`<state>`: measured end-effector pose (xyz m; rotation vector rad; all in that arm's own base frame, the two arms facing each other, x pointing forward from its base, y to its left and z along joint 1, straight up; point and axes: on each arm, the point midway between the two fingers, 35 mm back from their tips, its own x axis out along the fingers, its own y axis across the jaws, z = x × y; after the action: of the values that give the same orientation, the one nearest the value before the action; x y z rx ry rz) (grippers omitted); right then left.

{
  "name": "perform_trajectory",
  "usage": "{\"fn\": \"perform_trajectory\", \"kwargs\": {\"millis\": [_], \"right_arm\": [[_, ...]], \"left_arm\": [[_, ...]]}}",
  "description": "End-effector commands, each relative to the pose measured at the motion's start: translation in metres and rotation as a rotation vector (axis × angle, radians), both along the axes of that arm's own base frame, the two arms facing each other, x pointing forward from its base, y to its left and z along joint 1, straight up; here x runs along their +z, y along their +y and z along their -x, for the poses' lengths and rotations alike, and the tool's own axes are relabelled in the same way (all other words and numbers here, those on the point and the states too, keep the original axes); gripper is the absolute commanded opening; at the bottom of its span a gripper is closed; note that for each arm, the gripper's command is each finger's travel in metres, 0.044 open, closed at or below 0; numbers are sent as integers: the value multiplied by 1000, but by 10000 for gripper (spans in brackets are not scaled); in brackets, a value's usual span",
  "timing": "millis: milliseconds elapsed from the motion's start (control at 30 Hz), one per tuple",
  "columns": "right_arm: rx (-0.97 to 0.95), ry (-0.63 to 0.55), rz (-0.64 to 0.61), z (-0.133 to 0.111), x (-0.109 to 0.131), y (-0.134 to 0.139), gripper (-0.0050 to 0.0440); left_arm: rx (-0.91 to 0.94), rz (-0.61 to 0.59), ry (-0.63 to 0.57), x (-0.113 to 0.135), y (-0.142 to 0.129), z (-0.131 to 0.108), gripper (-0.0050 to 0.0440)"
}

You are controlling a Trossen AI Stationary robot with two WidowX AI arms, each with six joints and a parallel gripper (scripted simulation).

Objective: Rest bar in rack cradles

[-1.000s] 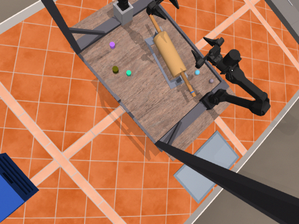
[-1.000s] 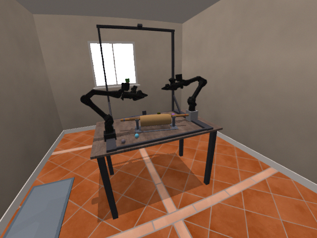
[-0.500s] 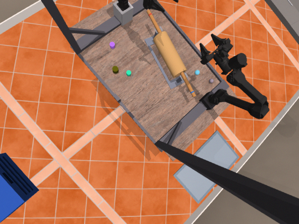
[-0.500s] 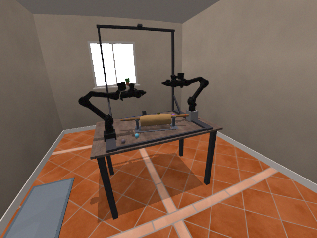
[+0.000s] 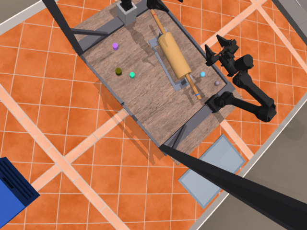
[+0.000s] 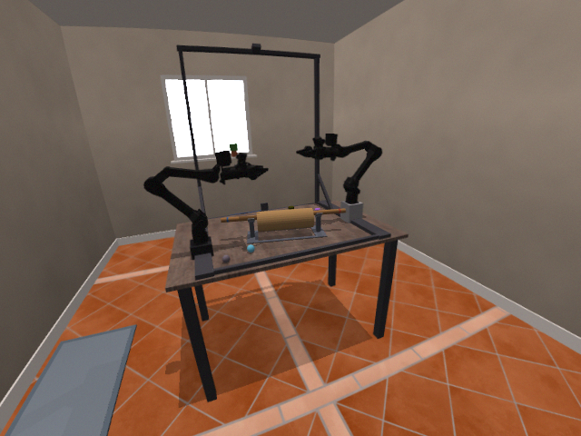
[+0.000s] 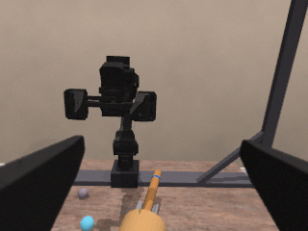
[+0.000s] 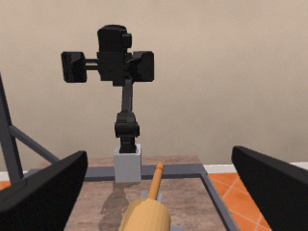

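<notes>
The wooden bar point(image 5: 192, 85) lies across the grey rack point(image 5: 164, 66) in the middle of the table, with the tan paper roll point(image 5: 174, 55) on it. In the exterior view the bar point(image 6: 328, 212) sits level on the rack's two posts, and the rack point(image 6: 287, 235) stands flat. My right gripper point(image 5: 215, 47) is open and empty, raised high beyond the blue-banded bar end. My left gripper point(image 6: 303, 151) is open and empty, high above the red-banded end point(image 5: 154, 15). Each wrist view shows the roll point(image 7: 141, 223) point(image 8: 144, 218) below and the other arm across the table.
A purple cylinder point(image 5: 114, 46), an olive cylinder point(image 5: 118, 71) and a green cylinder point(image 5: 132, 74) stand on the table's far side. A blue ball point(image 5: 202, 74) and a grey ball point(image 5: 217, 83) lie near the right arm's base. The left arm stands on a grey pedestal point(image 5: 126, 15).
</notes>
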<state>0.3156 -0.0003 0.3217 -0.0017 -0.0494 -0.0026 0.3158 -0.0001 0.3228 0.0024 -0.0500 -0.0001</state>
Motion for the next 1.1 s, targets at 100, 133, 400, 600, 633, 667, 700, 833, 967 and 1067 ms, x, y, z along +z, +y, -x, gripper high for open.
{"fn": "perform_trajectory", "kwargs": {"millis": [100,133,400,600,633,667,700,833,967,1067], "right_arm": [[3,-18,-1,0,10,0,440],[3,-18,-2,0,10,0,440],[4,-19,-7,0,10,0,440],[4,-16,-7,0,9,0,440],[4,-16,-7,0,9,0,440],[4,-16,-7,0,9,0,440],[4,-17,-7,0,10,0,440],[4,-18,-7,0,10,0,440],[4,-19,-7,0,11,0,440],[4,-18,-7,0,10,0,440]], "left_arm": [[-3,7,-20,8,0,3,440],[-3,7,-20,7,0,3,440],[-1,7,-18,7,0,3,440],[-1,8,-19,7,0,3,440],[-1,8,-19,7,0,3,440],[-1,7,-19,7,0,3,440],[-1,7,-19,7,0,3,440],[-1,7,-19,8,0,3,440],[-1,8,-19,8,0,3,440],[-1,7,-19,8,0,3,440]]}}
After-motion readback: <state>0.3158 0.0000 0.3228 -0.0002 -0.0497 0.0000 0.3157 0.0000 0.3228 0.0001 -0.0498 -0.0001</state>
